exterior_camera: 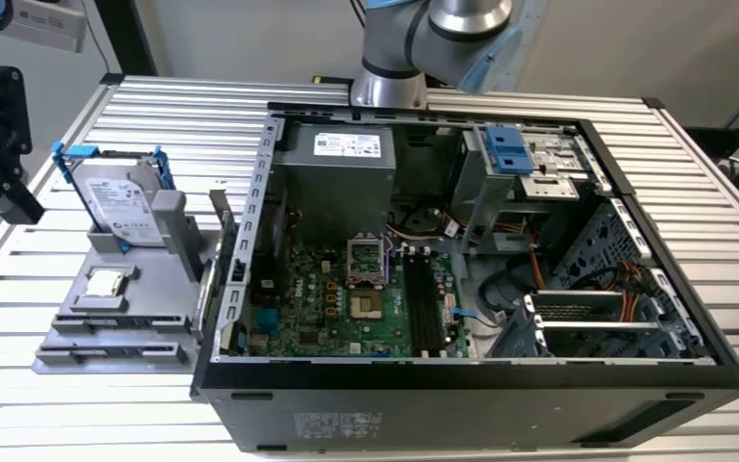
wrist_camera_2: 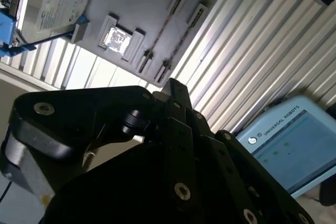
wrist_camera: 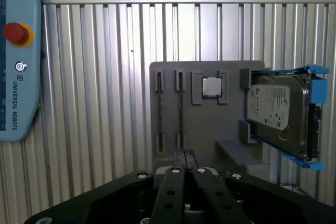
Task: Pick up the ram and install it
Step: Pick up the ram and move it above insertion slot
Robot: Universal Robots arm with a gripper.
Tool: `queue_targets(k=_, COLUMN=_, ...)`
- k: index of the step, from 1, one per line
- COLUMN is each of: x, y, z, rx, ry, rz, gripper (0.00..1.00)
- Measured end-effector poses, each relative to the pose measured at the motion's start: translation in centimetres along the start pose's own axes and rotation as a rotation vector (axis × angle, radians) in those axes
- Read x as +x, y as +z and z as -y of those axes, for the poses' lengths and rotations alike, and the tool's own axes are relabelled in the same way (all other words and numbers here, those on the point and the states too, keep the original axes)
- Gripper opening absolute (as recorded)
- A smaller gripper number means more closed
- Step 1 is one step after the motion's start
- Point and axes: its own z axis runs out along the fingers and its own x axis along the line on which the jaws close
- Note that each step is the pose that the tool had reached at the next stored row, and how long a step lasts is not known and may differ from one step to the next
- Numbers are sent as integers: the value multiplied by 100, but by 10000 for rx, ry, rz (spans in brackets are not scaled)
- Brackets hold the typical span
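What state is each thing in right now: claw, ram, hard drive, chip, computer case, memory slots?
claw, shut, holding nothing
ram, on edge in the grey holder, not picked up
hard drive, upright in its blue frame on the holder
processor chip, flat in its recess
computer case, side open
memory slots, look empty

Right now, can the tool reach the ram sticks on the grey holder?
Probably yes: the ram sticks stand uncovered in the grey holder, and the tool hangs above them with nothing in between.
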Motion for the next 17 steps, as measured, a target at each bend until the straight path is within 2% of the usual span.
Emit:
queue_targets(k=1, x=0, y=3, z=0, rx=-10, ry=-19, rz=52, gripper=0)
queue_targets(k=3, x=-6, y=9, z=0, rx=-14, ry=-41, rz=80, gripper=0)
queue_targets(k=6, x=-32, y=15, z=0, rx=-23, ry=-126, rz=79, gripper=0)
queue_targets(k=11, x=-131, y=28, z=-4, rx=-34, ry=-283, rz=68, gripper=0)
queue_targets(k=17, x=-135, y=33, z=-5, rx=-51, ry=-499, rz=46, gripper=0)
